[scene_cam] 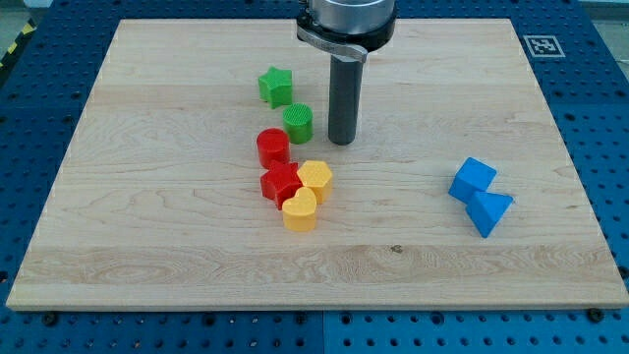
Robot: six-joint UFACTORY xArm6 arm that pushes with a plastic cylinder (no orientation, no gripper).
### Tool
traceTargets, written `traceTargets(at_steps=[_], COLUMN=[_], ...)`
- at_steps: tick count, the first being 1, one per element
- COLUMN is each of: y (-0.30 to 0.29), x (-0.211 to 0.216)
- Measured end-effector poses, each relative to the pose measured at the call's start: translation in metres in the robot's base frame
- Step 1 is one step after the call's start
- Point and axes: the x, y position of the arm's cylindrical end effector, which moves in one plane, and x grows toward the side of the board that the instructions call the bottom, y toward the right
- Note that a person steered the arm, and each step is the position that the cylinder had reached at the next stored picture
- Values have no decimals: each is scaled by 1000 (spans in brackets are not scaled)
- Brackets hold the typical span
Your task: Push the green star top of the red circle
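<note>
Tip (341,141) down on the bench (177,246), just right of green circle (299,123). Green star (276,86) straight above red circle (273,147). No tool jaws: plain rod only.

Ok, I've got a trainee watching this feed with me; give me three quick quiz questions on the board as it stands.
1. True or false: my tip touches the green star-shaped block.
2. Which block lies between the green star-shaped block and the red cylinder block?
A. green cylinder block
B. yellow hexagon block
C. blue cube block
3. Fill in: the two blue blocks sit on the wooden board toward the view's ____.

Key: 1 false, it stands apart, right of the green cylinder block. 2 A. 3 right.
</note>
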Motion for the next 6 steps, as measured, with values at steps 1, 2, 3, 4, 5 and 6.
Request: traceTargets(at_steps=[1, 2, 3, 4, 5, 6], y=[-10, -28, -45, -56, -57, -54], x=[-1, -10, -16, -20, -30, -51])
